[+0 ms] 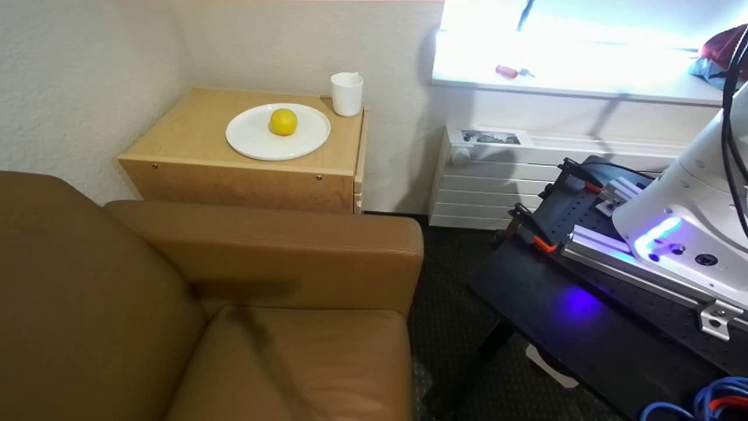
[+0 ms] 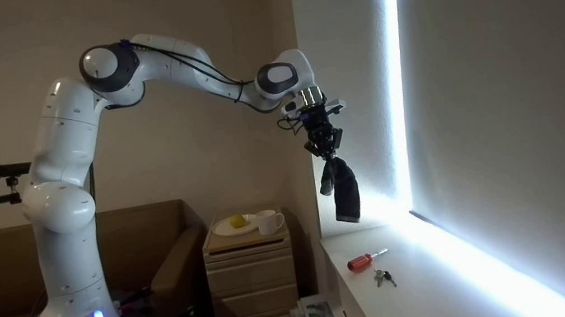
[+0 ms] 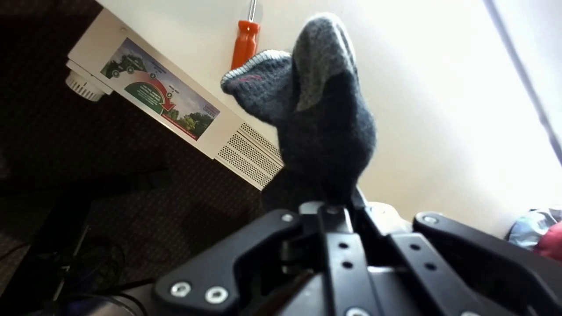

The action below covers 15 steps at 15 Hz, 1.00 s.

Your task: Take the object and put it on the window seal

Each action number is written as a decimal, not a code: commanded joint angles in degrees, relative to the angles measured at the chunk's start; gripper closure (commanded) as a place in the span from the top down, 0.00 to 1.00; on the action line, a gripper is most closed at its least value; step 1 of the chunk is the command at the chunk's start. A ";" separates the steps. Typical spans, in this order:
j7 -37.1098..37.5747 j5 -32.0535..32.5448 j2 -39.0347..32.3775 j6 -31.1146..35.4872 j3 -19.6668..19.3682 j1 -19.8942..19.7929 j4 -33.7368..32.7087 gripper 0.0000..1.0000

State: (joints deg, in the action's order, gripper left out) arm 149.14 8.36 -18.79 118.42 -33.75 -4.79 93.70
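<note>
The object, a dark sock-like cloth with a grey patch and a light rim, hangs folded from my gripper in an exterior view (image 2: 345, 191) and in the wrist view (image 3: 327, 131). My gripper (image 2: 328, 155) points down, its fingers closed together on the top of the cloth; they also show in the wrist view (image 3: 349, 206). The white window seal (image 2: 426, 311) runs along the base of the bright window; it shows too in an exterior view (image 1: 584, 79) and the wrist view (image 3: 417, 145). The cloth hangs in the air above the ledge's far end, apart from it.
On the ledge lie a red screwdriver (image 2: 360, 263) and keys (image 2: 384, 277). A red and blue bundle (image 1: 716, 58) sits farther along it. A radiator (image 1: 497, 181) stands below. A wooden cabinet (image 1: 175, 128) holds a plate (image 1: 251, 137), yellow ball (image 1: 283, 121) and white mug (image 1: 347, 93).
</note>
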 commanded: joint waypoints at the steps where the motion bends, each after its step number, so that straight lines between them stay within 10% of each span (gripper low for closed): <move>1: -0.53 0.70 -0.01 1.81 0.04 0.44 0.93 0.01; 15: -0.26 -65.61 -33.94 11.30 -33.21 25.16 -3.78 0.01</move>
State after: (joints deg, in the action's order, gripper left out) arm 148.87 -48.73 -44.36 129.32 -61.18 13.68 91.25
